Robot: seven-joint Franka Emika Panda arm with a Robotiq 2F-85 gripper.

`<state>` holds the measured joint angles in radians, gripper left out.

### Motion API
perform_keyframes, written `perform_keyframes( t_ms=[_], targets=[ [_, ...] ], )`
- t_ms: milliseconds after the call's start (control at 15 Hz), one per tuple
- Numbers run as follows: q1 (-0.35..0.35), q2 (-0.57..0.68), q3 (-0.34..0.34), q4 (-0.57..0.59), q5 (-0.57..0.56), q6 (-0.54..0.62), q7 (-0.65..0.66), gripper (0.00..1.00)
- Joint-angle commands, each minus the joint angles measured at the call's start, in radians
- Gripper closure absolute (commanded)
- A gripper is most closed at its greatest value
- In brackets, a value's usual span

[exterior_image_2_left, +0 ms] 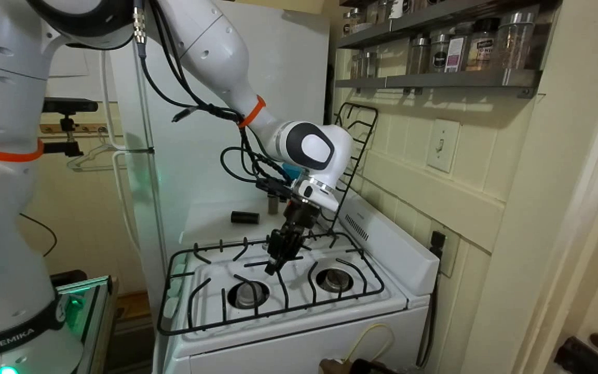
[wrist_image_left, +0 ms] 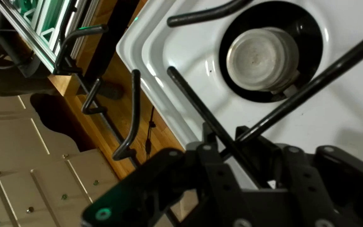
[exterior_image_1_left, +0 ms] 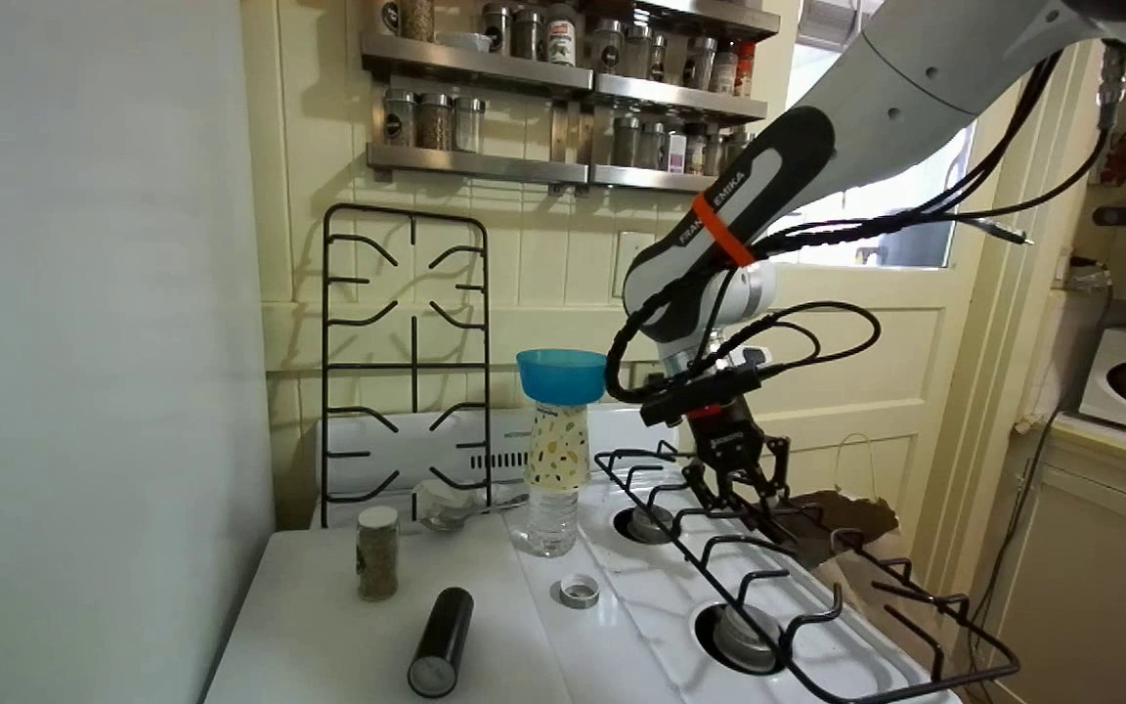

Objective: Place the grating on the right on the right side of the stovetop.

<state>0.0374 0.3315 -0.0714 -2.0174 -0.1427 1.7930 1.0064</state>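
Observation:
The grating [exterior_image_1_left: 817,618], a black metal rectangle with inward prongs, is over the white stovetop [exterior_image_1_left: 622,611] in both exterior views. It looks raised a little above the burners. In an exterior view, one end of the grating [exterior_image_2_left: 283,291] juts past the stovetop's front edge. My gripper [exterior_image_1_left: 747,518] points down at its middle. In the wrist view, the fingers [wrist_image_left: 227,135] close around the spot where two bars of the grating [wrist_image_left: 295,100] cross. The matching grate [exterior_image_1_left: 414,366] stands upright against the wall. Exact contact at the pads is dark.
A blue bowl [exterior_image_1_left: 563,376] tops a patterned cup [exterior_image_1_left: 558,445] and a clear bottle [exterior_image_1_left: 551,523]. A spice jar [exterior_image_1_left: 377,552], a black cylinder [exterior_image_1_left: 443,640] and a small ring lid [exterior_image_1_left: 580,591] are on the stove's left. A backsplash [exterior_image_2_left: 397,239] bounds the back.

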Motion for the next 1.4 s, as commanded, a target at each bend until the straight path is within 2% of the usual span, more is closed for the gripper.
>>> perform_keyframes(
  t_ms=[0,800,1333],
  targets=[
    [0.029,-0.013,-0.006,-0.007,-0.014,-0.03,0.079,0.94],
    [0.042,-0.014,-0.01,-0.062,-0.119,0.097,0.129,0.94],
    [0.055,-0.014,-0.005,-0.095,-0.127,0.22,0.169,0.94]
  ],
)
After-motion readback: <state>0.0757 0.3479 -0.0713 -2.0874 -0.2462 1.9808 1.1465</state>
